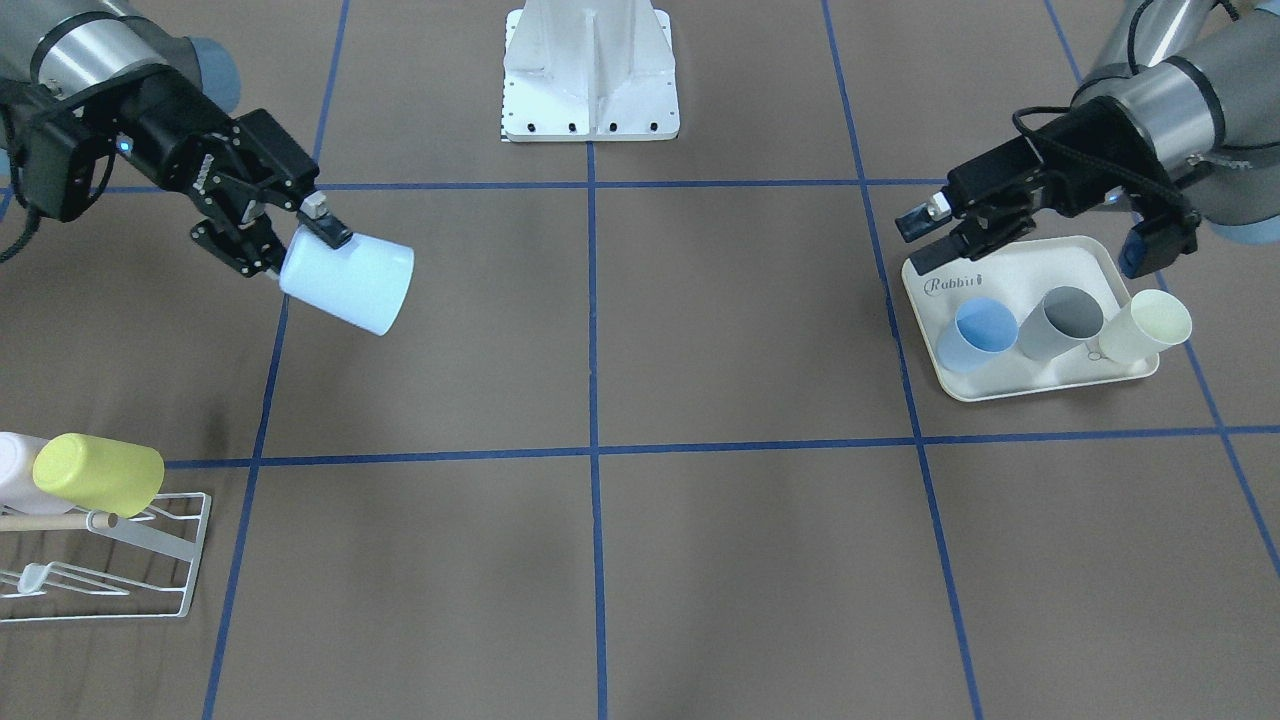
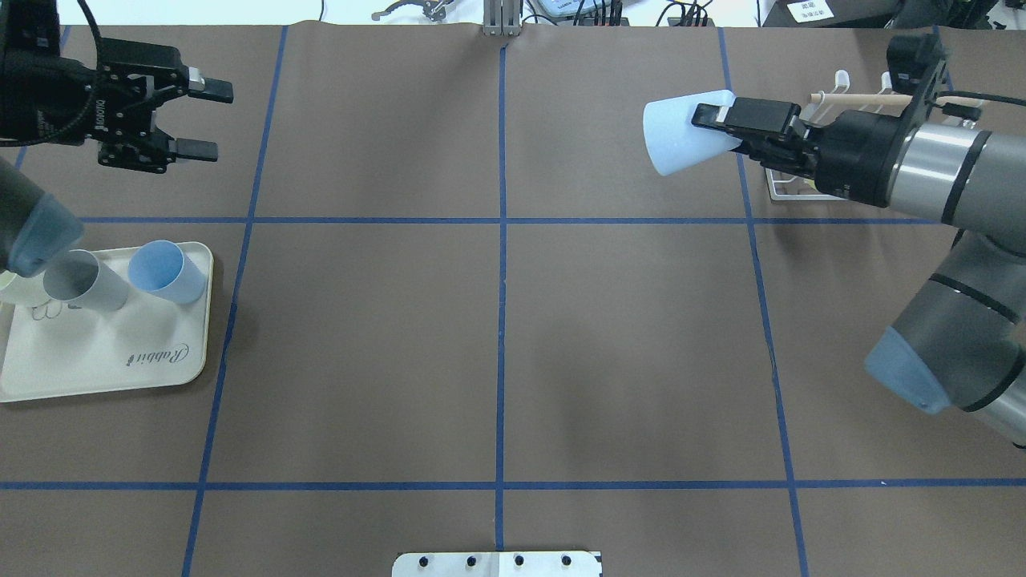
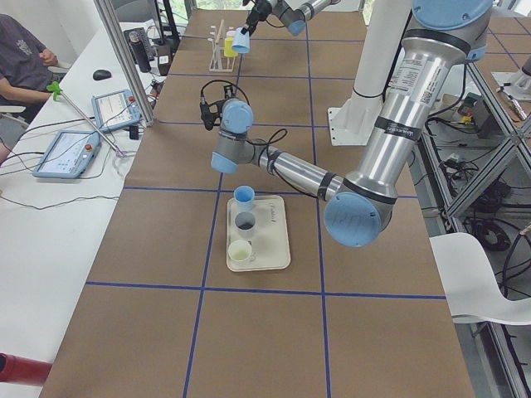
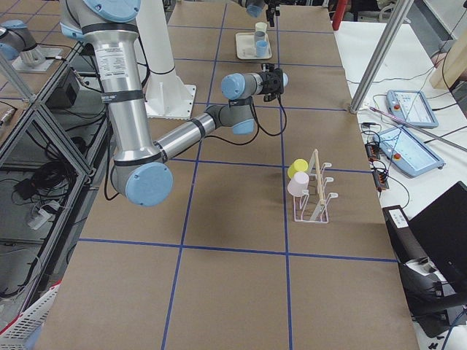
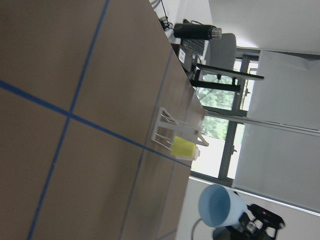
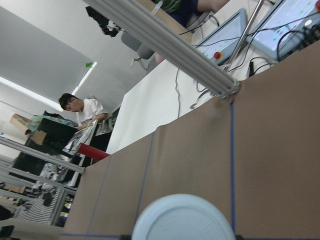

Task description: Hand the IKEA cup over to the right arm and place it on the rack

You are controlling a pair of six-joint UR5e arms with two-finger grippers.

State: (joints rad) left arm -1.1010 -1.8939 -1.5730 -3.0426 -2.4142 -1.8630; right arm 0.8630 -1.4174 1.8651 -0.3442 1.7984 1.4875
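Note:
The pale blue IKEA cup (image 1: 345, 280) lies on its side in the air, held by my right gripper (image 1: 305, 255), which is shut on its base end. From overhead the cup (image 2: 681, 132) and right gripper (image 2: 713, 128) hang just left of the white wire rack (image 2: 789, 188). The rack (image 1: 110, 560) has a wooden dowel and holds a yellow cup (image 1: 98, 474) and a pinkish-white cup (image 1: 18, 470). My left gripper (image 2: 210, 120) is open and empty, far from the cup, beyond the tray (image 1: 1030, 262). The right wrist view shows the cup's base (image 6: 182, 220).
The cream "Rabbit" tray (image 2: 104, 353) holds a blue cup (image 2: 164, 271), a grey cup (image 2: 84, 280) and a cream cup (image 1: 1150, 325). The robot's white base (image 1: 590, 70) stands at the table's middle edge. Operators sit beyond the far table edge.

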